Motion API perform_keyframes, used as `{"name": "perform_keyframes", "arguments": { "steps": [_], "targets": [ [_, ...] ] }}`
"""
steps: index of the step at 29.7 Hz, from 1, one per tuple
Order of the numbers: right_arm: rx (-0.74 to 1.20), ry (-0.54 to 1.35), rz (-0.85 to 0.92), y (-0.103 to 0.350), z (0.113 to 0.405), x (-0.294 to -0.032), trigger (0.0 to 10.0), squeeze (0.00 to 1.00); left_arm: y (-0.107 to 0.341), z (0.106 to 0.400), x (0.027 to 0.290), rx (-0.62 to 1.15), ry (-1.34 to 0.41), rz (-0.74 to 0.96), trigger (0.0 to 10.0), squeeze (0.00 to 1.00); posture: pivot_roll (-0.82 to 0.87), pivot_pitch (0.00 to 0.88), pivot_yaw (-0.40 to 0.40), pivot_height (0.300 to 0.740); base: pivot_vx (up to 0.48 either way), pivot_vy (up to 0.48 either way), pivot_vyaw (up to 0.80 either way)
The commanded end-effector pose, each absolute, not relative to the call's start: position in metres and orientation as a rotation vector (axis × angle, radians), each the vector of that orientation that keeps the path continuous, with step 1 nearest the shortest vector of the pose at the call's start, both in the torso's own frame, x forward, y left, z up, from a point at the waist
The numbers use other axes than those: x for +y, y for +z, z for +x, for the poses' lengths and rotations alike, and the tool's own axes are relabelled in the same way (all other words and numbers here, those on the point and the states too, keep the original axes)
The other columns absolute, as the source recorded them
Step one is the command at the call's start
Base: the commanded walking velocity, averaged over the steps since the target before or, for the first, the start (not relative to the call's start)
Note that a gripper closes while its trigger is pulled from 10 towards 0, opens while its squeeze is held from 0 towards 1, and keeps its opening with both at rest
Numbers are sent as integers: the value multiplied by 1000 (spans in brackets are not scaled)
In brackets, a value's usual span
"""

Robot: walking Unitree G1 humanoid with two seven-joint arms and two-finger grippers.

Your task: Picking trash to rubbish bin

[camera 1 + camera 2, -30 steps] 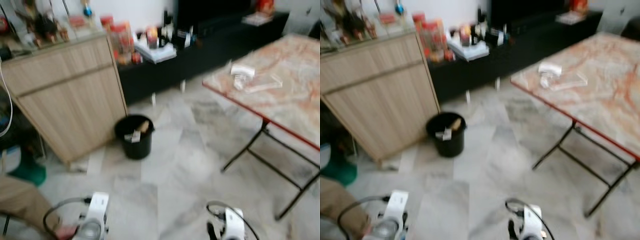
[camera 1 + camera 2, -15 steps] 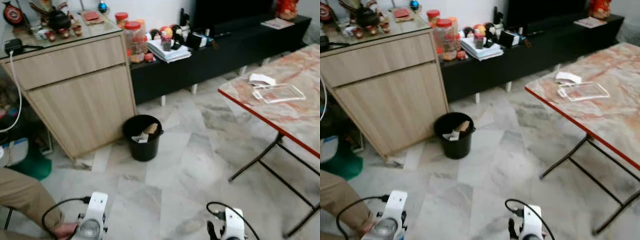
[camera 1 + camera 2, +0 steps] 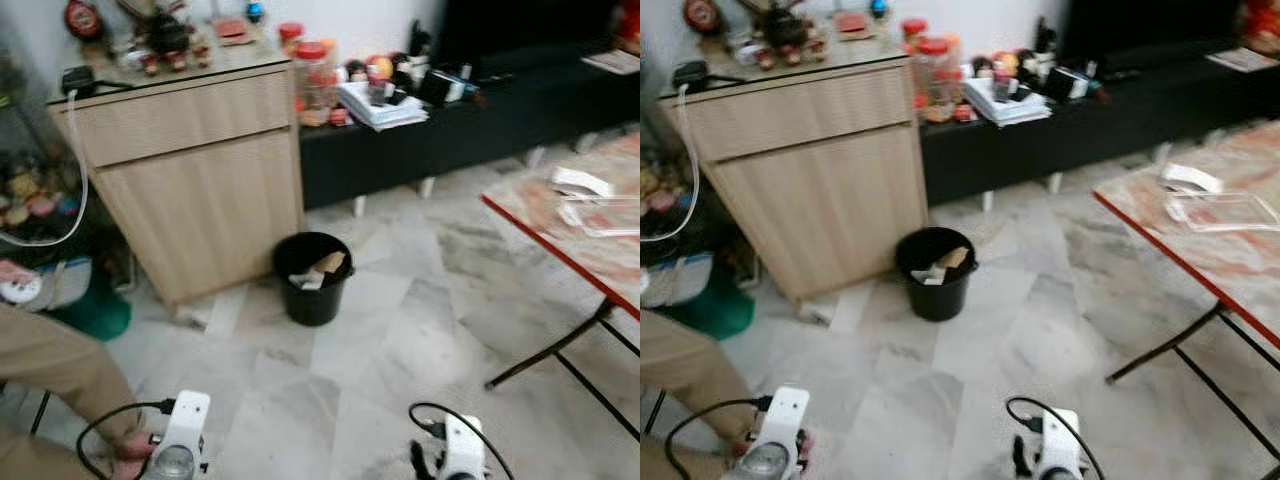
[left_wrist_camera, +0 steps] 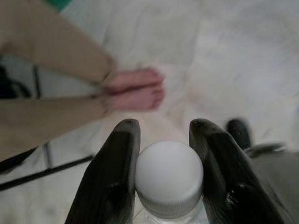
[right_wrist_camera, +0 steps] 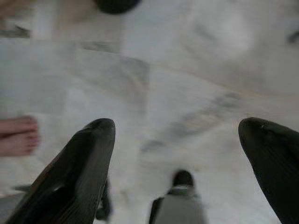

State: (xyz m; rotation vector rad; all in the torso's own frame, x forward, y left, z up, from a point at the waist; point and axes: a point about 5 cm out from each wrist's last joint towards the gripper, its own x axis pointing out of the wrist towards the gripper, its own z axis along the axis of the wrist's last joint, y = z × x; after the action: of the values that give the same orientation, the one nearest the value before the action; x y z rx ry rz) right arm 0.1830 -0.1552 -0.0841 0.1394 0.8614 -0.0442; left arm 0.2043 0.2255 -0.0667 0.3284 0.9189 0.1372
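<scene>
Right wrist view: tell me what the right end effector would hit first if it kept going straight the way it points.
The right end effector, fingers wide apart and holding nothing, points down at the marble floor. Nothing lies between, so it would likely meet bare floor first; depth is unclear.

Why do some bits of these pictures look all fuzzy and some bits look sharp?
In the left wrist view, the bottle cap between the left gripper's fingers looks fairly sharp, while the person's feet behind are soft and out of focus. In the right wrist view the floor is smeared beyond the right gripper. In the eye views, the rubbish bin and table look slightly blurred.
</scene>
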Motion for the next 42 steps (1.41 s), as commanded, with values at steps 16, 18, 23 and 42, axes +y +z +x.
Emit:
{"name": "perform_keyframes", "arguments": {
  "steps": [16, 18, 23, 42],
  "targets": [
    [879, -76, 136, -87, 175, -166, 10000, 0, -68, 204, 221, 943, 99, 379, 10000, 0, -100, 7, 40, 740, 314, 0, 0],
    [879, -78, 137, -87, 175, -165, 10000, 0, -68, 204, 221, 946, 97, 381, 10000, 0, -100, 3, 42, 740, 324, 0, 0],
    [883, -79, 138, -88, 174, -165, 10000, 0, -69, 202, 222, 951, 98, 383, 10000, 0, -96, 0, 44, 740, 325, 0, 0],
    [886, -74, 133, -88, 174, -164, 10000, 0, -70, 200, 224, 961, 100, 384, 10000, 0, -92, 0, 45, 740, 329, 0, 0]
  ]
}}
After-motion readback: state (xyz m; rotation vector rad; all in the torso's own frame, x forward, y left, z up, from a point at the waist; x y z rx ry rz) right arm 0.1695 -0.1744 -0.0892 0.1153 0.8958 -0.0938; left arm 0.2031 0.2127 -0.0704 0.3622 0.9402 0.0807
